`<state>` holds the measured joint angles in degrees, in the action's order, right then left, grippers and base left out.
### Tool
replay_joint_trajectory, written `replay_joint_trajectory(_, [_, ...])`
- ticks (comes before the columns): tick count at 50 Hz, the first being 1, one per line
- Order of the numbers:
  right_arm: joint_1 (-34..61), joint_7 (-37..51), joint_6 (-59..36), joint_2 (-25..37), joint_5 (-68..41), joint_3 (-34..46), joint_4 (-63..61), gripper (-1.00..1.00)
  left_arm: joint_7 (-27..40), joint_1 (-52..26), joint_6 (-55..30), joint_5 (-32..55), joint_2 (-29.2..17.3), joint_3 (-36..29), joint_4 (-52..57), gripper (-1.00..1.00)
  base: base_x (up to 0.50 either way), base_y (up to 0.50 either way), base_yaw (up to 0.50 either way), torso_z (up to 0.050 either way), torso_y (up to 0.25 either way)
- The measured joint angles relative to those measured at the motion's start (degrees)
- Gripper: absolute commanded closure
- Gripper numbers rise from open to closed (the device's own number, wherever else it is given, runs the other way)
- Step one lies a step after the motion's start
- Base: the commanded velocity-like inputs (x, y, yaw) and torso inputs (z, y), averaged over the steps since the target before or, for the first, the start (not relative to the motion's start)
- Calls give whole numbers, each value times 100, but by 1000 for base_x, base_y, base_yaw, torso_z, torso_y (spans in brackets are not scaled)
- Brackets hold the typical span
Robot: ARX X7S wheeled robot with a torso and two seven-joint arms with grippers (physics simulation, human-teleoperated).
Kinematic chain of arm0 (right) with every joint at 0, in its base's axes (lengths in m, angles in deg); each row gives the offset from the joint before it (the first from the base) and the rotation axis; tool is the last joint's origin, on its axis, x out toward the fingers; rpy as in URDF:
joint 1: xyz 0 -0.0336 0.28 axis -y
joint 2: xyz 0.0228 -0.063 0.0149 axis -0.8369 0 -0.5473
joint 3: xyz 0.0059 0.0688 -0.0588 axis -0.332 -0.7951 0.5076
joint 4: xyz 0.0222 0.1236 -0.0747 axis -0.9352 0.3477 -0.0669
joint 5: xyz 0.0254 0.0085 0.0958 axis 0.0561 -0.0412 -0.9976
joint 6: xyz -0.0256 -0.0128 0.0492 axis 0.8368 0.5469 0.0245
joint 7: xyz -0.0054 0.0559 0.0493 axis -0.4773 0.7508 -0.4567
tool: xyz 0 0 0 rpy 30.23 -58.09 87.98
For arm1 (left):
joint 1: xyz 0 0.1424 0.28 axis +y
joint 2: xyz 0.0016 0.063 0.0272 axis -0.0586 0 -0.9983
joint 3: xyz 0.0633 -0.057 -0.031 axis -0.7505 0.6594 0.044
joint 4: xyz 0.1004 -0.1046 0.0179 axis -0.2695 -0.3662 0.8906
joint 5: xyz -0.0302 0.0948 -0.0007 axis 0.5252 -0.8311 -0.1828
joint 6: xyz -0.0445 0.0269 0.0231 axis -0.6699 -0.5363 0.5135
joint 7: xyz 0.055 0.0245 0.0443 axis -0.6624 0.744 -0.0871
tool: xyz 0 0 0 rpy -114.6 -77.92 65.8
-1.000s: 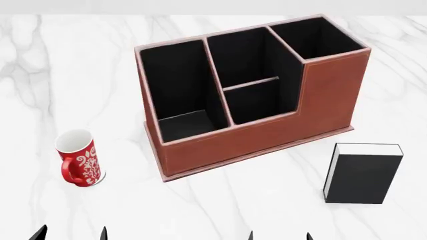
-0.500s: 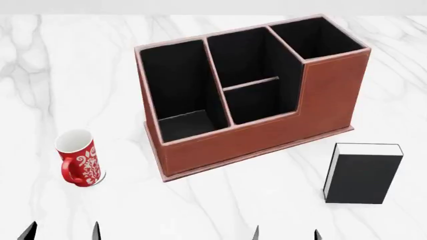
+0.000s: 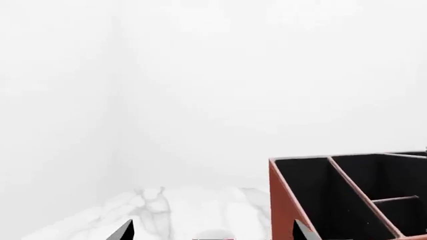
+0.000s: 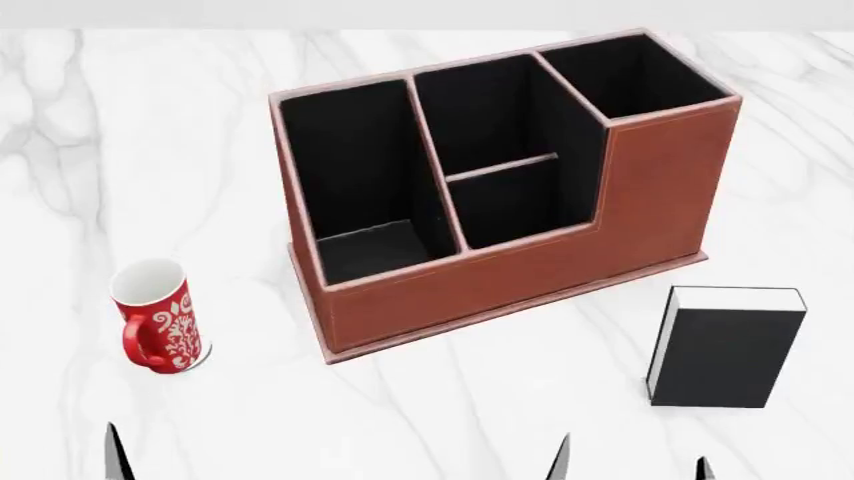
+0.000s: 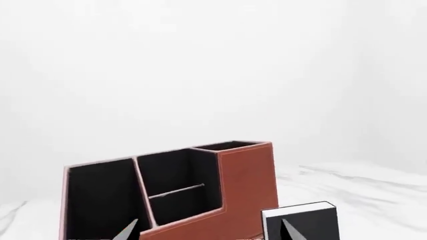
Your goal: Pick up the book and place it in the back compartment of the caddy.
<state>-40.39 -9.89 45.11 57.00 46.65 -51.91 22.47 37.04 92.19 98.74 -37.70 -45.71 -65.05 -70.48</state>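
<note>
The black book [image 4: 727, 348] with white page edges stands on the marble table, right of and in front of the reddish-brown caddy [image 4: 534, 270]. The caddy's front compartment [image 4: 518, 205] is the shallow middle cell behind the low wall, and it is empty. My right gripper [image 4: 631, 464] is open and empty, low in front of the book, a little to its left. The right wrist view shows the book [image 5: 317, 222] beside the caddy [image 5: 243, 185]. My left gripper [image 3: 212, 232] is open and empty; only one fingertip [image 4: 114, 452] shows in the head view.
A red patterned mug [image 4: 158, 317] stands left of the caddy, just beyond my left gripper. The caddy's tall end cells and deeper middle cell [image 4: 487, 115] are empty. The caddy's left end [image 3: 280, 200] shows in the left wrist view.
My right gripper's fingertips have moved right and farther into view, toward the book. My left gripper has shifted, and only one tip now shows. Book, caddy and mug have not moved.
</note>
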Motion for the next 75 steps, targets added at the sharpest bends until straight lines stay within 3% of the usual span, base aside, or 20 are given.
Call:
replay_joint_trajectory(27, [-346, 349, 1583, 53, 202, 63, 5, -100, 733, 261, 1503, -371, -171, -56, -69, -100, 0, 0, 0, 0, 0])
replay_joint_trajectory(75, [-280, 730, 1706, 325, 106, 329, 101, -100, 1035, 216, 1598, -305, -430, -317, -101, -100, -1, -106, 0, 0, 0])
